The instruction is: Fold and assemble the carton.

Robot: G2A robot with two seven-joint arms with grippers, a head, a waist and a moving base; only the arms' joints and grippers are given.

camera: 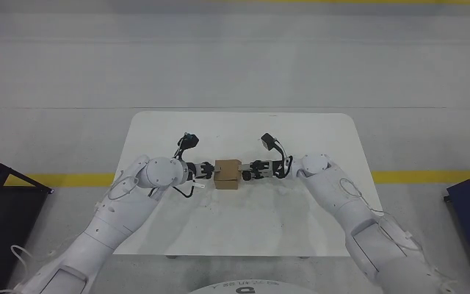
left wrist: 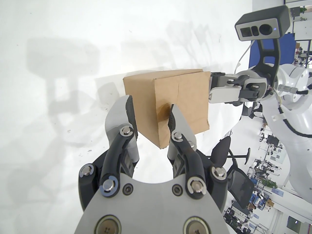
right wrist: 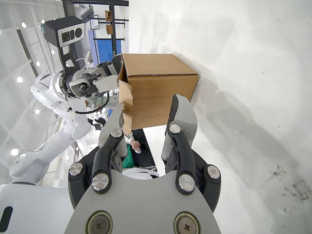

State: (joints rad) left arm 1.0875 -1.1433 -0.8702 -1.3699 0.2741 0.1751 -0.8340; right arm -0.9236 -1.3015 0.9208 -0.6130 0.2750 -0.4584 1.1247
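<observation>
A small brown carton [camera: 227, 173] stands near the middle of the white table [camera: 242, 220], its top flaps folded down. My left gripper [camera: 209, 170] meets it from the left, and in the left wrist view this gripper [left wrist: 151, 114] is shut on the top left edge of the carton [left wrist: 180, 98], one finger on each adjoining face. My right gripper [camera: 246, 171] meets it from the right. In the right wrist view the right gripper [right wrist: 148, 115] clasps the near end of the carton [right wrist: 158, 91], beside a crumpled side flap [right wrist: 126, 103].
Bare white tabletop lies all round the carton, with the rounded far edge [camera: 242, 112] and near edge [camera: 235, 254] well away. Grey floor with a yellow line [camera: 59, 178] surrounds the table.
</observation>
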